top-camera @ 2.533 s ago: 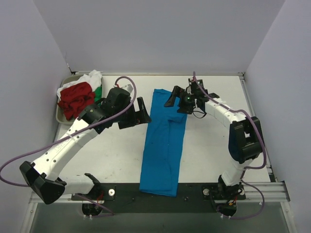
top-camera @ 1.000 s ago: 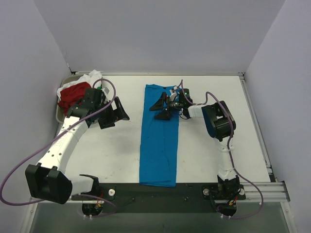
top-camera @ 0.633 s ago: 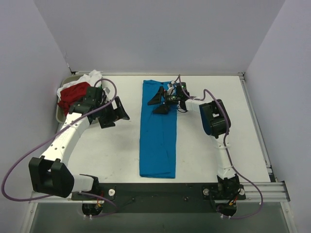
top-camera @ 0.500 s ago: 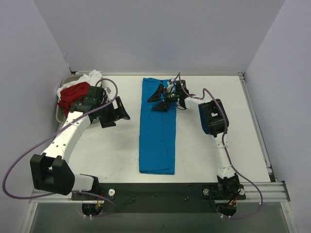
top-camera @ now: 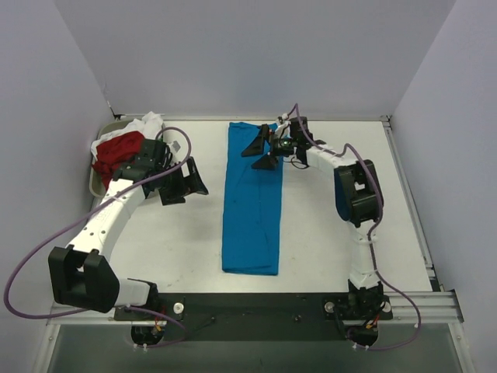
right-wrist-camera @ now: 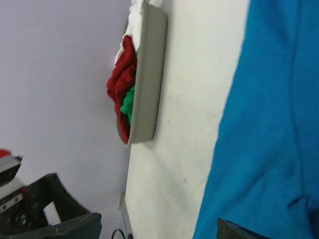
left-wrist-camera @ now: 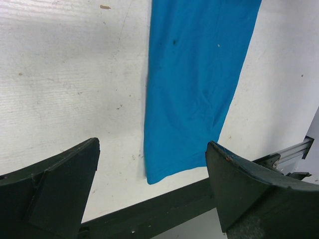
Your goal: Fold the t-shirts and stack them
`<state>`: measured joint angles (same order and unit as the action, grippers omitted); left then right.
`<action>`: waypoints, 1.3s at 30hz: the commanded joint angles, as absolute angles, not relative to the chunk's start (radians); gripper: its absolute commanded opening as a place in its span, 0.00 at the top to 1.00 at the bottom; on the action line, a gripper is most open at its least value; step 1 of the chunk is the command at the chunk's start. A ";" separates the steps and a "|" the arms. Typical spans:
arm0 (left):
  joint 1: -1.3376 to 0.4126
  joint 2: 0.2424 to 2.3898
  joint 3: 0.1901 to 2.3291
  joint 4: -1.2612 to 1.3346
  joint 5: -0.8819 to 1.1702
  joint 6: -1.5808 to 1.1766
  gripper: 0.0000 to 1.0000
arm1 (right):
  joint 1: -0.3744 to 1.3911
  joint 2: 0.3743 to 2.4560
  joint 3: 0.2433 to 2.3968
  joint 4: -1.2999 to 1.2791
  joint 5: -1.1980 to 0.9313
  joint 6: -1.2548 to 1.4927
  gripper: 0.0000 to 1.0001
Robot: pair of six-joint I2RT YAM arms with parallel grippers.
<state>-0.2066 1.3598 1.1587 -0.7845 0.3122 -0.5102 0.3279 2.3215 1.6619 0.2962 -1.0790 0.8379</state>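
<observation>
A bright blue t-shirt (top-camera: 252,202) lies folded into a long narrow strip down the middle of the table, also seen in the left wrist view (left-wrist-camera: 194,74) and the right wrist view (right-wrist-camera: 269,124). My right gripper (top-camera: 260,153) hovers open over the strip's far end, its jaws wide apart (right-wrist-camera: 159,226) with nothing between them. To the left of the strip, above bare table, my left gripper (top-camera: 184,186) is open and empty too (left-wrist-camera: 152,147). A red t-shirt (top-camera: 118,151), a white one (top-camera: 147,123) and a green one (right-wrist-camera: 128,102) lie crumpled in the tray.
The grey rectangular tray (top-camera: 93,185) sits at the far left corner by the left wall; its rim (right-wrist-camera: 147,74) shows in the right wrist view. A black rail (left-wrist-camera: 174,209) runs along the table's near edge just past the strip's end. Purple cables loop off both arms.
My right gripper has moved toward the far end of the blue shirt and stayed open. The blue strip lies slightly further left and straighter. The left arm has moved left, away from the strip.
</observation>
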 commanded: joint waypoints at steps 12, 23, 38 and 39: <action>-0.408 1.118 0.907 -0.833 0.273 -0.610 0.02 | 0.661 1.055 0.895 -0.458 -0.063 0.593 0.00; -0.722 1.038 0.645 -0.726 0.130 -0.883 0.03 | 0.857 0.655 0.545 -0.673 0.115 0.936 0.04; -0.788 1.161 0.538 -0.450 0.094 -0.989 0.03 | 1.019 0.945 0.454 -0.336 0.167 1.055 0.05; -0.788 1.167 0.531 -0.431 0.103 -1.006 0.03 | 1.017 0.959 0.450 -0.299 0.163 1.064 0.05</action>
